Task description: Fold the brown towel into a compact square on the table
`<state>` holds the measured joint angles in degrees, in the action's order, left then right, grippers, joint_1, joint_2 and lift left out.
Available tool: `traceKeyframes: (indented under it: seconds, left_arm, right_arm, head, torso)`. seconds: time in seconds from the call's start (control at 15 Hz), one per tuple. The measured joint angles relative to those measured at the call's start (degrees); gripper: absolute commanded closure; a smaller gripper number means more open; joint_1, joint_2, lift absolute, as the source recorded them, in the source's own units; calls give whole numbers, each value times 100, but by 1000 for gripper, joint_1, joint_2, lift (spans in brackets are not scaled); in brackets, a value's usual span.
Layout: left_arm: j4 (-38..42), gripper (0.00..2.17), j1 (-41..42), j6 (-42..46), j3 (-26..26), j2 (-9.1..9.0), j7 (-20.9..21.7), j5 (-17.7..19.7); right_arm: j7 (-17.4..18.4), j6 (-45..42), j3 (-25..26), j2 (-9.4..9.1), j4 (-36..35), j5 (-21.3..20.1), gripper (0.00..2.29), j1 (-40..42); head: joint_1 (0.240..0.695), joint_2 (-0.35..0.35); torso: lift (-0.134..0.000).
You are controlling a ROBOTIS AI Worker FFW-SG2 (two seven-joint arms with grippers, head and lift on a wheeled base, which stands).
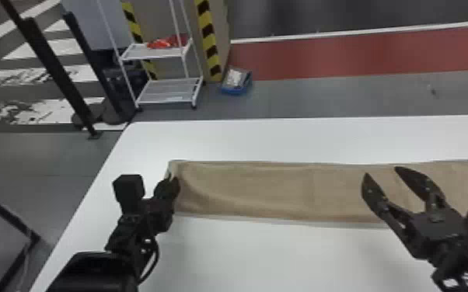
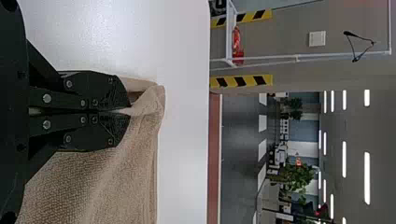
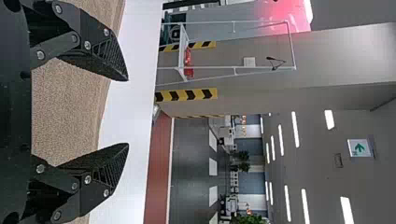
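Brown towel: long strip across table. Left gripper pinched on its left end; right gripper spread wide, empty, above strip. Risk: one-sided pull may skew the fold.

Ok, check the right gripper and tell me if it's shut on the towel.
No, the right gripper is open, its two fingers spread wide apart with no brown towel pinched between them.
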<state>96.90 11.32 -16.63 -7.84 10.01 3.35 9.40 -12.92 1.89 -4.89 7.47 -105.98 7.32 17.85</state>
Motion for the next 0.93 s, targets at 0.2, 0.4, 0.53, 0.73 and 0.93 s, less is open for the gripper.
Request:
traceKeyframes:
  seconds: [0.2,0.4,0.53,0.73,0.93]
  left_arm:
    - [454,1447,97,-538,27,-20,-54,0]
    - [1242,1447,238,-1143,239,-45,-217,7]
    - [1692,1447,205,-1570,522,-51,-399,9]
    - [2158,1447,-98,-2154,1100,-77,-661,40]
    - [2328,1447,-446,-2501,1699,-151,-867,50]
  right_arm:
    - [0,-51,33,0,-9,23,458,24]
    - [0,-52,41,14,-11,22,458,26]
    - [-9,-52,41,24,-7,10,458,32]
    - [-9,-53,60,75,102,17,458,32]
    - [-19,-112,107,111,212,37,458,36]
  head:
    - [695,198]
    - [695,164]
    - [695,138]
    - [695,86]
    - [695,3]
  torso:
    - [-123]
    - [-123]
    - [-123]
    - [-123]
    - [-123]
